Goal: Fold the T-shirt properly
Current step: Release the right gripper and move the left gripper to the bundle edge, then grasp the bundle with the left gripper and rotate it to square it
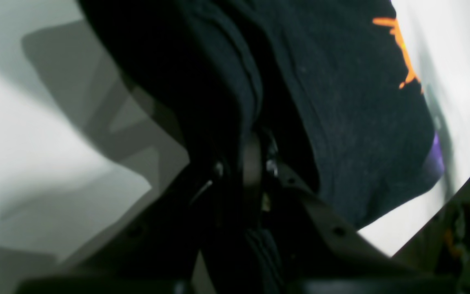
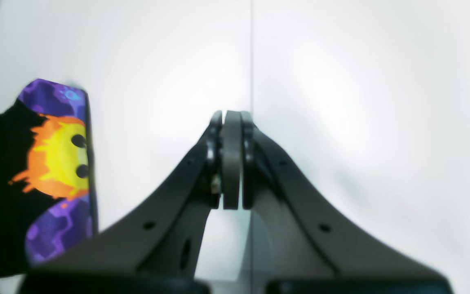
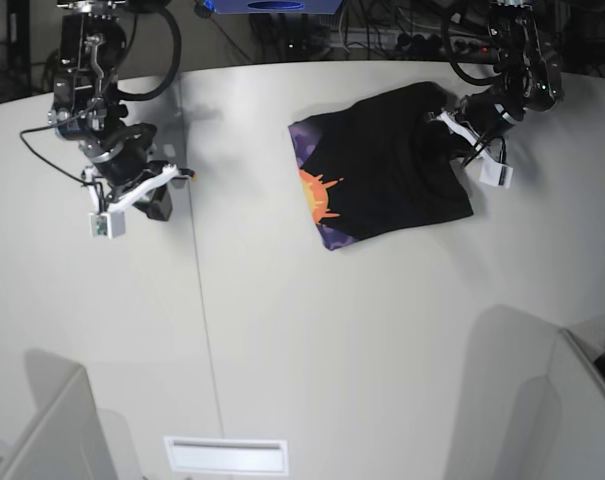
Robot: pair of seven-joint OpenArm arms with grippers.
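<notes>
The T-shirt (image 3: 387,170) lies partly folded on the white table (image 3: 312,340), back right of centre, black with an orange, yellow and purple print along its left edge. My left gripper (image 3: 445,140) is at the shirt's right edge. In the left wrist view it (image 1: 255,153) is shut on a bunched fold of the black cloth (image 1: 341,102). My right gripper (image 3: 160,205) hovers over bare table far left of the shirt. In the right wrist view it (image 2: 231,118) is shut and empty, with the shirt's print (image 2: 57,159) at the left edge.
A seam (image 3: 197,300) runs front to back across the table. A white slot plate (image 3: 225,455) lies at the front edge. Grey panels stand at the front left (image 3: 42,430) and front right (image 3: 582,400). Cables and gear (image 3: 382,30) crowd the back.
</notes>
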